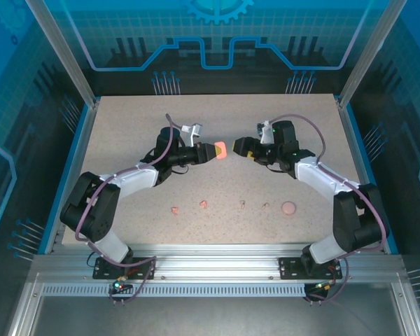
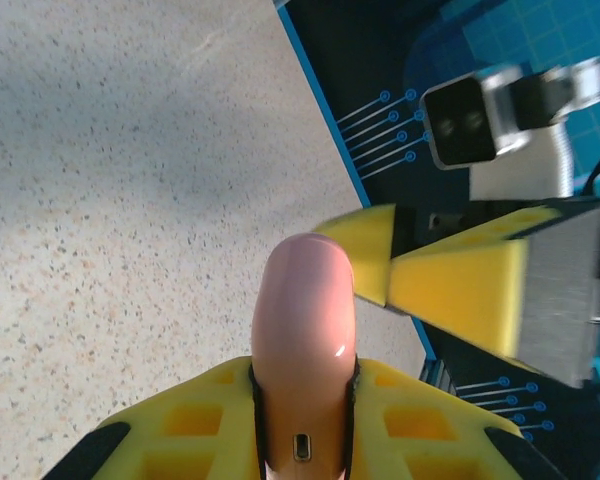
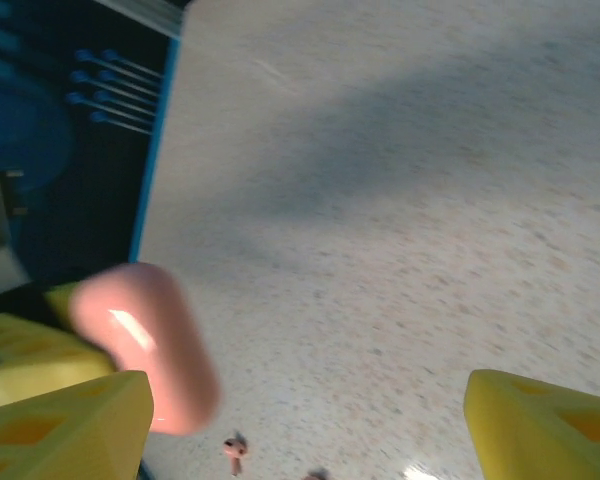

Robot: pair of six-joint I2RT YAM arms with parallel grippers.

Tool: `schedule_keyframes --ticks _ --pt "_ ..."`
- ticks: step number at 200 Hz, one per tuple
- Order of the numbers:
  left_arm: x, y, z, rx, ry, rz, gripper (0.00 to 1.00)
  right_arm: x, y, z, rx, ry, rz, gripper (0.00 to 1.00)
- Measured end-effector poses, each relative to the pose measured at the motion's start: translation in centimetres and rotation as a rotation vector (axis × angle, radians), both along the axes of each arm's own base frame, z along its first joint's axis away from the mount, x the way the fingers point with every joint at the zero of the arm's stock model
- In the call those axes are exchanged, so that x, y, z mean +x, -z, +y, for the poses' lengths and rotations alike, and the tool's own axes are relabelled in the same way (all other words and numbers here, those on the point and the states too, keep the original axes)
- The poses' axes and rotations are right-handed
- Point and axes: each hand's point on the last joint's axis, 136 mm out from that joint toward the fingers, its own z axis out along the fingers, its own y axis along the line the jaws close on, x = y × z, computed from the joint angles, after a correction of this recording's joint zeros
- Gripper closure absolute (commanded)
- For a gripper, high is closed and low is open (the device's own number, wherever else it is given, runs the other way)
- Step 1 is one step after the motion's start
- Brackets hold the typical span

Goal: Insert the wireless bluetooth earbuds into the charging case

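The left tool (image 1: 211,150) is pinching the charging case (image 1: 221,150) above the middle of the surface (image 1: 126,140), just left of centre in the top view. In the left wrist view the case (image 2: 302,320) rises from between the yellow fingers (image 2: 215,390) at the bottom edge. Its narrow side is toward the camera, with a small port near the lens. The shell looks closed from here, so what lies inside cannot be made out.

The right tool (image 1: 241,147) faces the case from the right with its fingers spread wide. In the right wrist view one yellow finger (image 3: 65,430) sits at lower left just beside the case (image 3: 145,345), and the other is at lower right, well apart. I cannot tell whether it touches the case.

The earbuds (image 1: 174,209) lie outside the case, on the surface in the lower part of the top view, the second of the earbuds (image 1: 204,204) just right of the first. They are in a row with two tinier bits (image 1: 243,204) and a rounder pink piece (image 1: 288,208).
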Motion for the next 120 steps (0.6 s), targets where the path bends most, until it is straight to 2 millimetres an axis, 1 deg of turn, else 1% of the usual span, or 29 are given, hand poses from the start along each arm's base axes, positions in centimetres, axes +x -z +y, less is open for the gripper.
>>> schedule_keyframes --ticks 15,40,58,80,99,120 --pt "-0.2 0.2 0.0 0.001 0.009 0.011 0.98 -0.3 -0.9 1.4 0.016 -0.048 -0.044 0.19" --pt "-0.3 0.3 0.0 0.004 0.012 0.020 1.00 -0.9 -1.7 3.3 0.023 -0.106 -0.073 0.20" --pt "-0.3 0.3 0.0 0.004 0.013 0.021 1.00 -0.5 -1.8 3.8 0.024 -0.117 -0.086 0.21" --pt "-0.3 0.3 0.0 0.004 0.013 0.020 1.00 -0.2 -1.2 3.8 0.016 -0.113 -0.075 0.22" --pt "-0.3 0.3 0.0 0.005 0.013 0.020 1.00 0.0 -0.1 3.9 0.008 -0.111 -0.051 0.24" --pt "-0.4 0.8 0.1 0.014 0.009 0.040 1.00 0.3 0.8 3.9 0.003 -0.110 -0.034 0.26"
